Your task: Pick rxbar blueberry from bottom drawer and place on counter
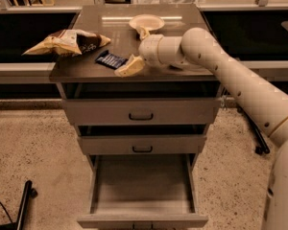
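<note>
The rxbar blueberry (111, 59), a small dark flat wrapper with pale lettering, lies flat on the counter (81, 67) near its front edge. My gripper (136, 50) is over the counter just to the right of the bar and is open. One finger (129, 66) points down and left near the bar without holding it, and the other points up toward the bowl. The bottom drawer (141, 188) is pulled out, and nothing shows inside it.
A large yellow-brown chip bag (67, 41) lies on the counter's left side, overhanging the edge. A pale shallow bowl (146, 21) stands at the counter's back middle. The two upper drawers (140, 111) are nearly shut. My arm reaches in from the right.
</note>
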Robot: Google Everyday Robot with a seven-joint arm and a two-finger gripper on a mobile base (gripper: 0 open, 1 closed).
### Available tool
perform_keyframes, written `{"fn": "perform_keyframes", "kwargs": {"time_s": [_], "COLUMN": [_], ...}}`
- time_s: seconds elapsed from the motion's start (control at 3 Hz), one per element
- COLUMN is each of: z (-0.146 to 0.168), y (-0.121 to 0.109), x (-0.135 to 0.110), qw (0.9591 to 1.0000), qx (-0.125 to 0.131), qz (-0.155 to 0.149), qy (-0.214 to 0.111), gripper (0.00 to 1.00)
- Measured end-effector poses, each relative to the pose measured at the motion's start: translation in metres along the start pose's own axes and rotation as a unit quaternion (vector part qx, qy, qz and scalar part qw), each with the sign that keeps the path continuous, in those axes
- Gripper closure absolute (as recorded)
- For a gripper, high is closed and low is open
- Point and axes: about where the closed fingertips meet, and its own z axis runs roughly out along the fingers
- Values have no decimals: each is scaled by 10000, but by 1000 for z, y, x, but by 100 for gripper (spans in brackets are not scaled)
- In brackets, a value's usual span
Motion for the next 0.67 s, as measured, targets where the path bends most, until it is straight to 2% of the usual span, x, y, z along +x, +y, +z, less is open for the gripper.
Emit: {"fn": "perform_keyframes", "kwargs": {"time_s": [0.33, 0.67], "z": [-16, -16], "y": [-1, -1], "x": [-20, -22], "qw": [9992, 9991], "qx": [15, 15], "qz": [-392, -409], "qy": [105, 102], "gripper": [0, 0]}}
